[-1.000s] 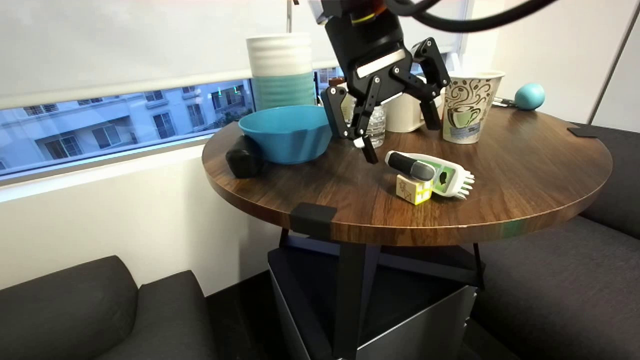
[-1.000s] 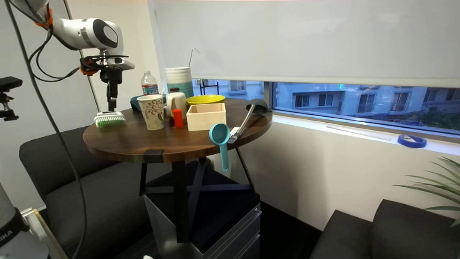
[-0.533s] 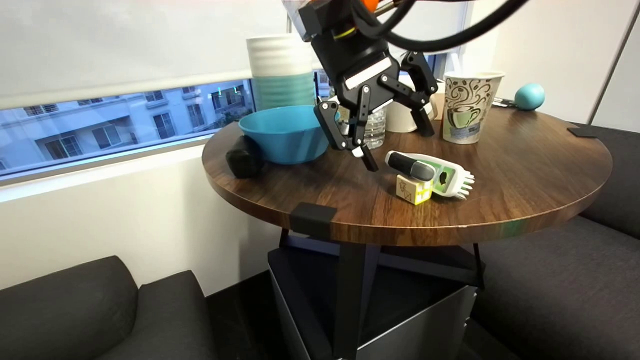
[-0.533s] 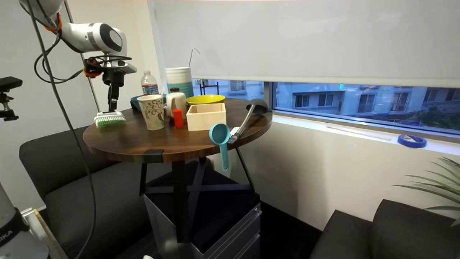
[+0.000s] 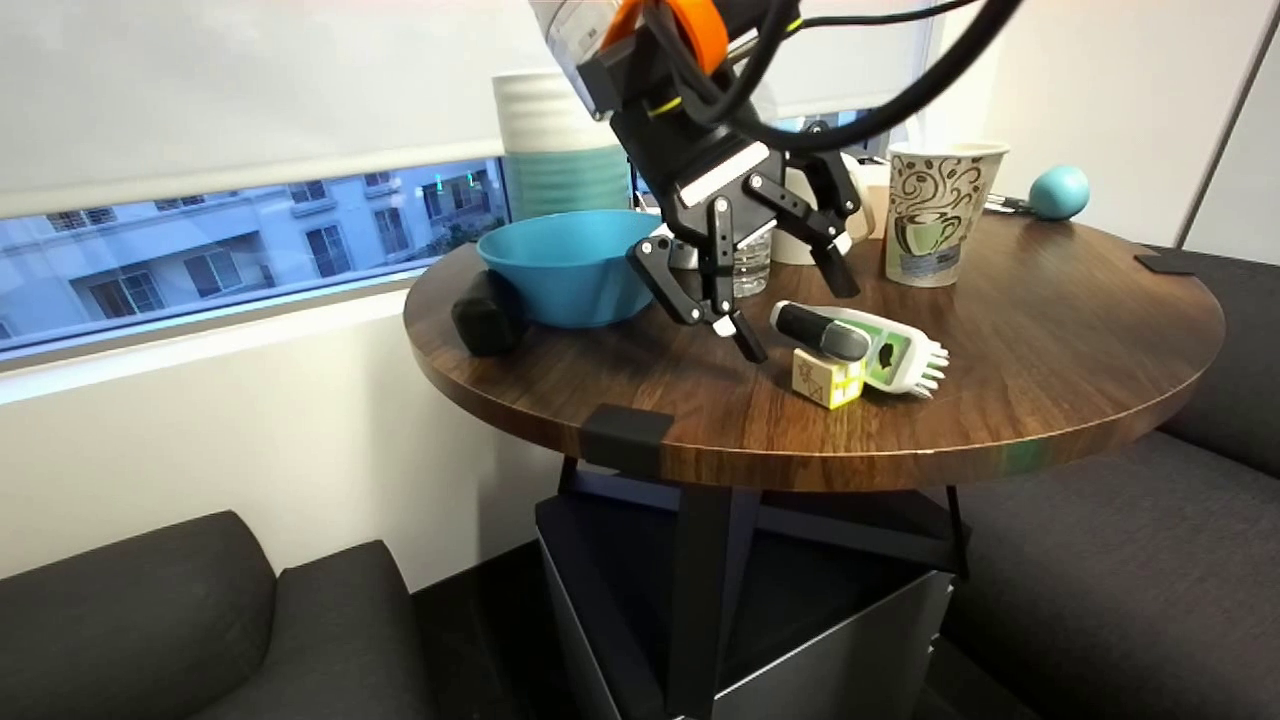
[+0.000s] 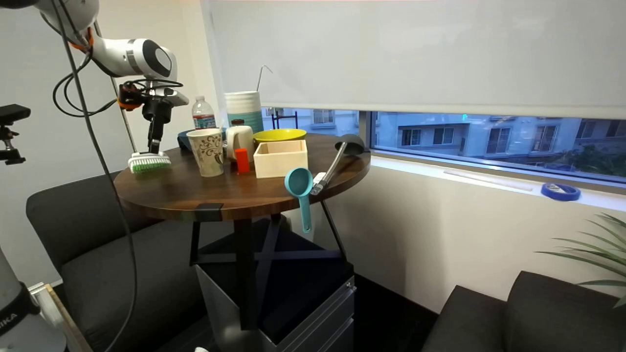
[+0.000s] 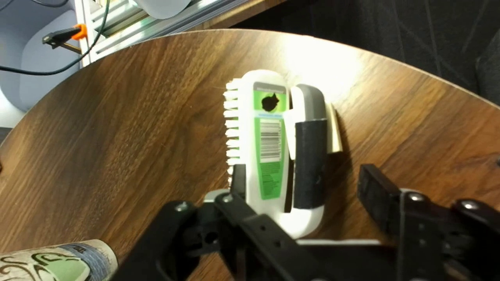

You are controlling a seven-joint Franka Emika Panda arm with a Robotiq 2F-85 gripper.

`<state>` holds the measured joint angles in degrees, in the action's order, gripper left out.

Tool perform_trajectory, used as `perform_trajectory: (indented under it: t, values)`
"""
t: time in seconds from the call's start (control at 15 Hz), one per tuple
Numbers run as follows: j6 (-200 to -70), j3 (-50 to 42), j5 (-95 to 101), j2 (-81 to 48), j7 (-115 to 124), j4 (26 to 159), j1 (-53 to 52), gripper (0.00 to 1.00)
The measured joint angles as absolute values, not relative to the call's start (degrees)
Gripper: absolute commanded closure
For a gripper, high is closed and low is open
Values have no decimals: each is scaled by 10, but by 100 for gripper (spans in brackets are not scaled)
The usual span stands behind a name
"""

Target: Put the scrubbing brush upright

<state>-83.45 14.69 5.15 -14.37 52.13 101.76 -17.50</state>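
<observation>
The scrubbing brush [image 5: 893,352] is white with a green label and a dark-gripped handle. It lies on its side near the table edge, bristles sideways; it shows in both exterior views [image 6: 149,162] and the wrist view [image 7: 269,140]. A small pale yellow block [image 5: 828,378] sits against its handle side and is mostly hidden in the wrist view [image 7: 335,132]. My gripper [image 5: 796,314] is open and empty, low over the table by the brush's closed handle end. In the wrist view, the gripper [image 7: 305,175] has its left finger overlapping the bristle side and its right finger beyond the handle.
A patterned paper cup [image 5: 940,215] stands beside the gripper and shows at the wrist view's lower left [image 7: 78,263]. A blue bowl [image 5: 575,280], dark object [image 5: 487,313], bottle [image 5: 752,262] and mug [image 6: 240,141] stand nearby. A wooden box [image 6: 281,164] and red block [image 6: 242,160] are farther off.
My gripper has come down toward the table, its body shifting left in an exterior view, its fingertips nearing the brush. It has begun to close. The brush and block have not moved.
</observation>
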Motion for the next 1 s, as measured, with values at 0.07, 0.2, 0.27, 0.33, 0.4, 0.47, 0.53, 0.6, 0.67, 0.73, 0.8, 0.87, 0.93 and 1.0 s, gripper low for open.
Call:
perform_trajectory:
  t: [0.07, 0.2, 0.27, 0.33, 0.4, 0.47, 0.53, 0.6, 0.67, 0.73, 0.8, 0.87, 0.93, 1.0]
  values:
    - [-831, 145, 51, -146, 523, 1016, -176, 62]
    - [-829, 140, 51, -147, 525, 1014, -177, 73]
    - [-828, 139, 51, -147, 525, 1013, -177, 76]
    - [-828, 138, 51, -147, 526, 1011, -177, 82]
    - [-828, 136, 51, -147, 526, 1010, -177, 86]
    - [-828, 135, 51, -147, 527, 1009, -177, 90]
    - [-828, 134, 51, -147, 528, 1009, -177, 94]
    - [-828, 133, 51, -147, 528, 1009, -177, 95]
    - [-828, 132, 51, -147, 528, 1009, -177, 95]
    - [-828, 132, 51, -147, 528, 1009, -177, 95]
    - [-828, 130, 51, -147, 529, 1009, -177, 95]
    - [-828, 127, 51, -147, 529, 1008, -177, 95]
    - [-829, 124, 51, -145, 529, 1008, -176, 95]
    - [-831, 121, 50, -142, 528, 1008, -174, 95]
